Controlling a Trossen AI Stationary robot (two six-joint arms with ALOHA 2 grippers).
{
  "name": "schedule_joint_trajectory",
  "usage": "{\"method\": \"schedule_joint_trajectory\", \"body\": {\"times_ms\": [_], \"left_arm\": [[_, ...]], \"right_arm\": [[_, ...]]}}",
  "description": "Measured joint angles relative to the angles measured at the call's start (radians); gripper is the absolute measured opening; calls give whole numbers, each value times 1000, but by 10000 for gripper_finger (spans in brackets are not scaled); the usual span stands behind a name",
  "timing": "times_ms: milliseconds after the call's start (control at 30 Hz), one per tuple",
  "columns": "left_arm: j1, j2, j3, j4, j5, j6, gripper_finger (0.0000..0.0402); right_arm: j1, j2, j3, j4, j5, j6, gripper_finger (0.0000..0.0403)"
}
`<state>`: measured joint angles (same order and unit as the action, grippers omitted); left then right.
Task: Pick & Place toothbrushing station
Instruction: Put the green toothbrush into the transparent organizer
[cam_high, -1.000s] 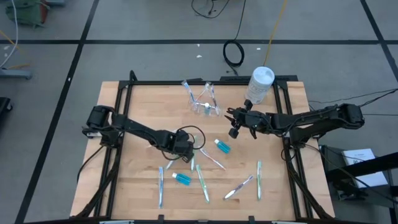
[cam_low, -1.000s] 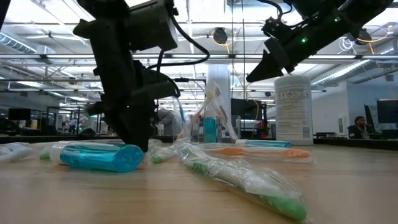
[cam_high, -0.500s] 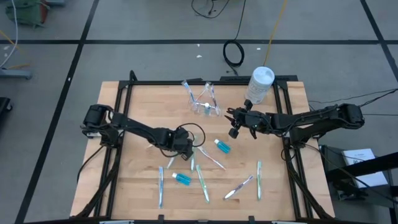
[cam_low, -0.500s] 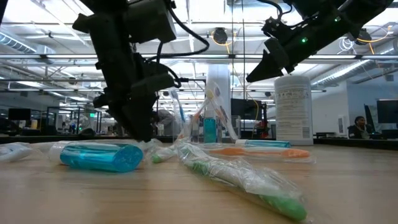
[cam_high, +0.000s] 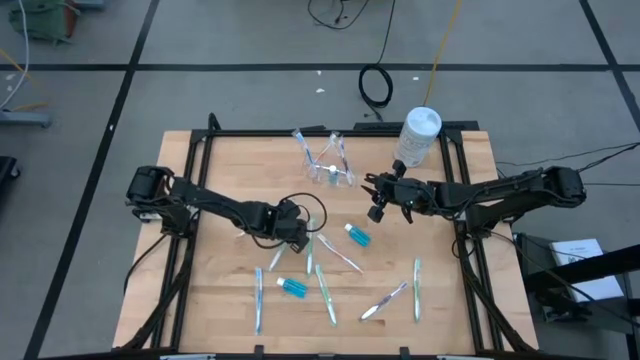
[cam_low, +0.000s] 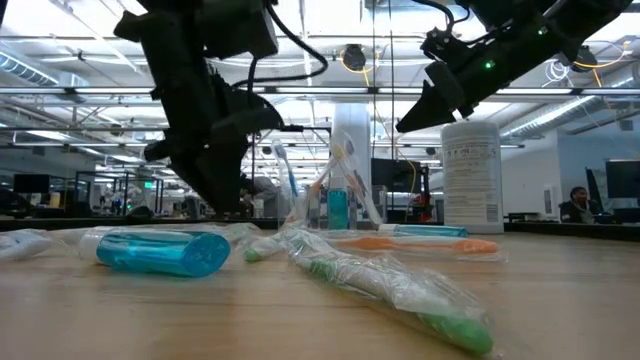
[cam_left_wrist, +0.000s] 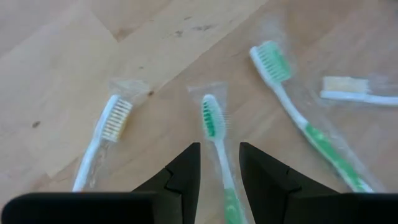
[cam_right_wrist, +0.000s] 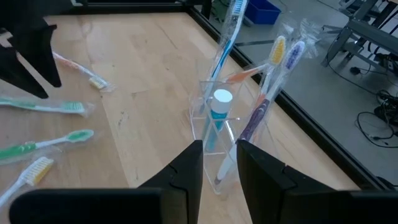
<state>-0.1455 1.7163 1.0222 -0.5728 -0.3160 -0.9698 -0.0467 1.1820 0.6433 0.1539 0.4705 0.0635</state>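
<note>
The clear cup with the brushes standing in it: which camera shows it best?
The right wrist view: the clear cup sits close ahead, with several upright toothbrushes and a blue tube readable. The high view shows it small from above, the low view far off and cluttered. The left wrist view misses it.

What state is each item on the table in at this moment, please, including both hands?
Clear cup: upright, holding several toothbrushes and a tube.
Wrapped green toothbrush: flat on the table, between the left hand's fingers.
Blue tube: lying on its side.
White canister: upright, lid on.
Left hand: open, low over the table.
Right hand: open, empty, raised.
</note>
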Motion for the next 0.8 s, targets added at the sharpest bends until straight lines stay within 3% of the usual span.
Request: {"method": "schedule_joint_trajectory", "body": {"times_ms": [600, 800], "left_arm": [[21, 91, 0, 54, 45, 77, 115], [22, 91, 0, 53, 26, 105, 79]], "right_arm": [[0, 0, 0, -1, 0, 2, 89], [0, 0, 0, 0, 0, 2, 89]]}}
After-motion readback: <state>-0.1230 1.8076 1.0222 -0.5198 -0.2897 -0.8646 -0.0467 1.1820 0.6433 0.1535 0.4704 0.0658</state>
